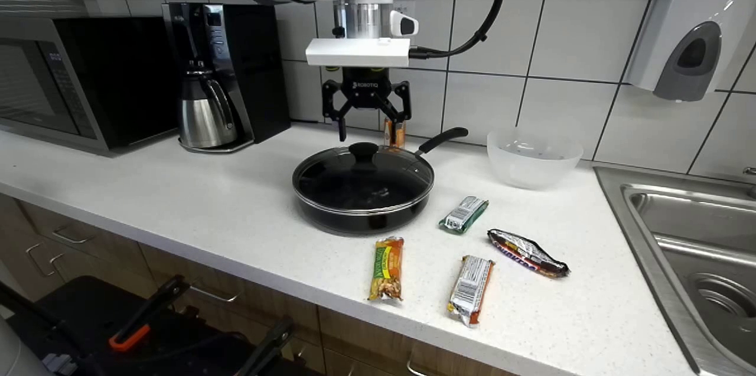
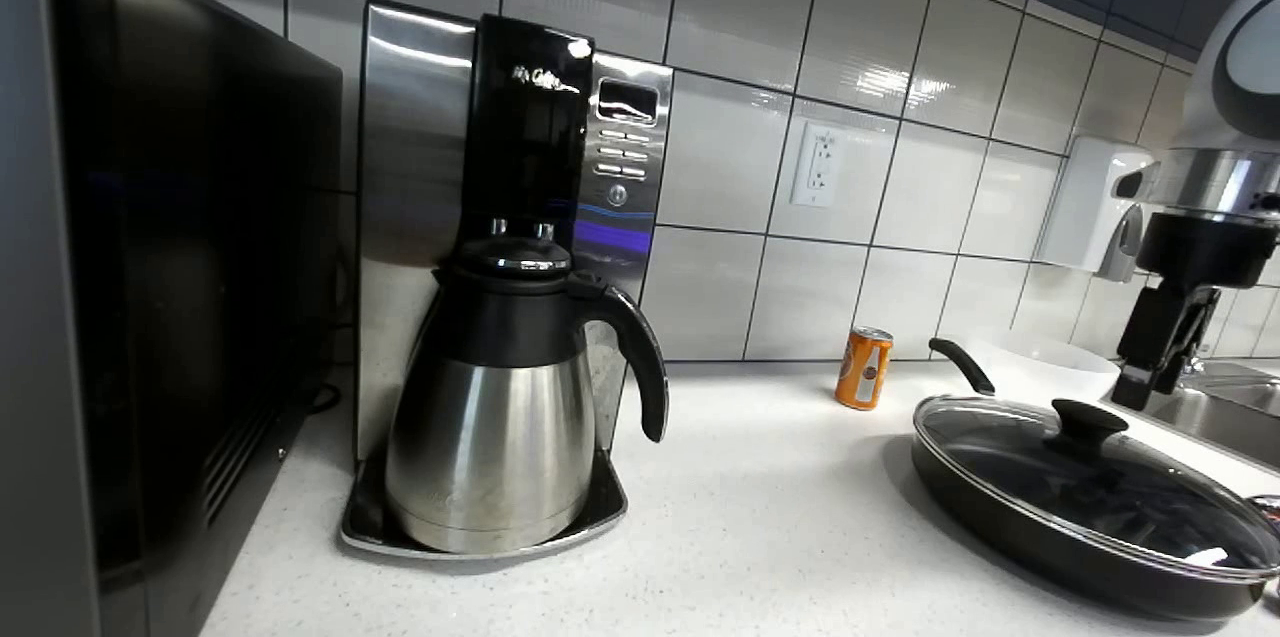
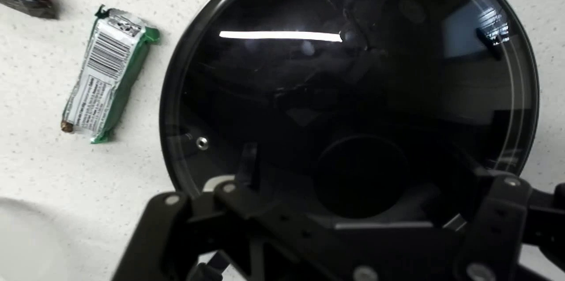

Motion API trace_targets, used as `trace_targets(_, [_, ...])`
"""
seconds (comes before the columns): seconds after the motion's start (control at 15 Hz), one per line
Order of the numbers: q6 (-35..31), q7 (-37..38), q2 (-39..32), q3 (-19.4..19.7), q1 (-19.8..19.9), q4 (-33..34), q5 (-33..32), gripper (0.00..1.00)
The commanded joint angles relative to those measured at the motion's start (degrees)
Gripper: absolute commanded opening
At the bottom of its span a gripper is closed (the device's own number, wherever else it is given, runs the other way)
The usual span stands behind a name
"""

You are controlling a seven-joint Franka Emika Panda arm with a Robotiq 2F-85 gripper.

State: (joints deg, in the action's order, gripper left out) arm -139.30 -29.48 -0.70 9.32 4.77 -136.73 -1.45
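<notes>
Lid [image 1: 360,186], apparently glass, rests on the pan [image 1: 367,222] on the counter [image 1: 177,199]; the gripper [image 1: 367,131] hangs above, fingers [image 1: 342,129] apart, holding nothing. The lid should prove stiff, slick, breakable and fairly heavy, best held by its knob [image 1: 363,150]. The wrist view shows a metal ring [image 3: 202,143] in it, not discernible in the exterior views.
</notes>
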Motion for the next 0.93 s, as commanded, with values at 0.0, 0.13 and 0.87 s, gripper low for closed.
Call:
trace_targets(0.0, [-0.2, -1.2, -3.7, -1.8, 0.5, 3.0, 0.3, 1.00])
trace_targets(0.13, [-0.4, -0.4, -5.1, -2.4, 0.6, 3.7, -0.5, 1.00])
trace_targets(0.87, [-0.5, 0.3, -10.7, -4.3, 1.0, 8.1, -0.9, 1.00])
